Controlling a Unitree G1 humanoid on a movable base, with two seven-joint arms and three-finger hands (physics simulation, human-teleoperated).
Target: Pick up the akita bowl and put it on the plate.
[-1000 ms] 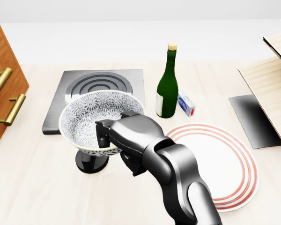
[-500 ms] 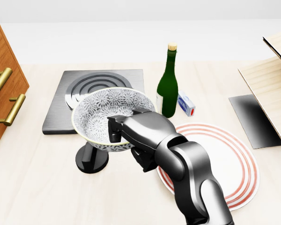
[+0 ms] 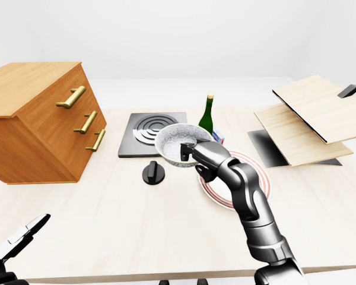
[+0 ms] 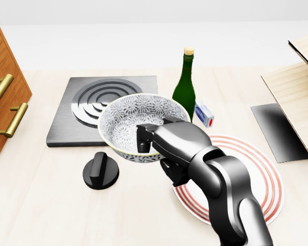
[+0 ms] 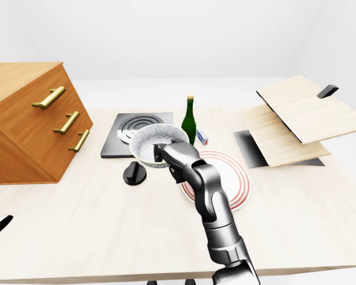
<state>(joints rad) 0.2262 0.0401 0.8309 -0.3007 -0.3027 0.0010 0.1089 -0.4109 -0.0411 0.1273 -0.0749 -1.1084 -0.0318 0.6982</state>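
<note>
White-and-grey patterned bowl (image 4: 136, 123): held clear of the table (image 4: 41, 210), just left of the plate (image 4: 259, 177) in the head view and not resting on it. Its mouth faces up.

Right hand (image 4: 169, 143), dark metal: closed on the bowl's rim at the side nearest the plate, one of its fingers (image 4: 143, 141) inside the rim and the rest beneath the wall. The forearm crosses the plate's left part.

Plate, white with red rings: flat on the table, nothing on it.

Bottle (image 4: 184, 95), green glass, cork in the neck: upright, just above the plate's left edge in the head view.

Box (image 4: 204, 114), small, blue and white: lying beside the bottle, above the plate.

Hotplate (image 4: 87, 102), grey with dark rings: left of the plate, partly covered by the bowl.

Knob (image 4: 100, 171), black: left of the plate, below the hotplate.

Chest of drawers (image 3: 41, 119), wood with brass handles: far left of the plate.

Boards (image 3: 308, 116), pale wood, over a dark panel (image 4: 277, 128): right of the plate.

Left hand (image 3: 15, 243): low at the left-eye view's corner, well apart from the plate; its grip cannot be made out.
</note>
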